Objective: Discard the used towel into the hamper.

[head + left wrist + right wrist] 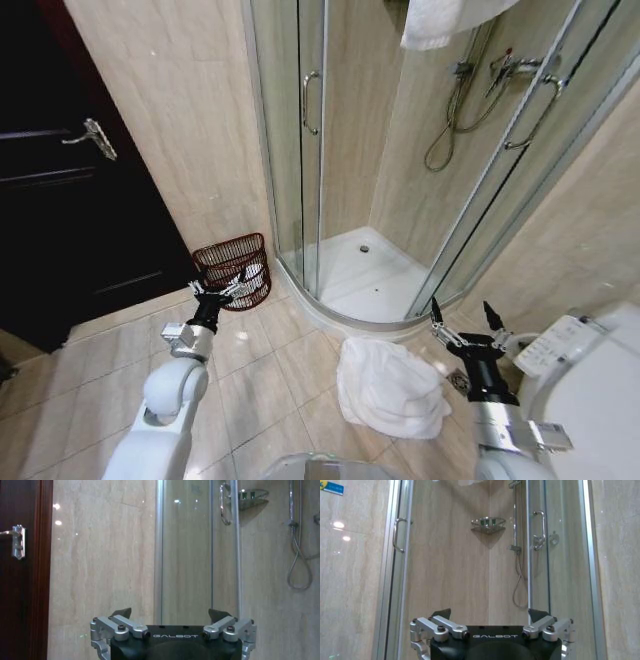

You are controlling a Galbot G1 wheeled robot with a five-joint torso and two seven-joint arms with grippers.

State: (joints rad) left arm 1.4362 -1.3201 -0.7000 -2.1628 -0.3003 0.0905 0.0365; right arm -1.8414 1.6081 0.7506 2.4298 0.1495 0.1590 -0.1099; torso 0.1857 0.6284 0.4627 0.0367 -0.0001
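The used towel (390, 388) is a crumpled white heap on the tiled floor, just in front of the shower's curved step. The hamper (235, 270) is a small dark reddish-brown basket of thin bars, standing against the wall between the door and the shower. My left gripper (218, 291) is held out low in front of the hamper, open and holding nothing. My right gripper (465, 318) is raised to the right of the towel, fingers spread wide and holding nothing. In the wrist views, the left gripper (170, 614) and right gripper (490, 613) both face the wall and shower.
A glass corner shower (360, 150) with a raised white base fills the middle. The dark wooden door (60, 180) is on the left and a white toilet (590, 370) at the right. Another white towel (440, 20) hangs over the shower top. A floor drain (459, 380) lies beside the towel.
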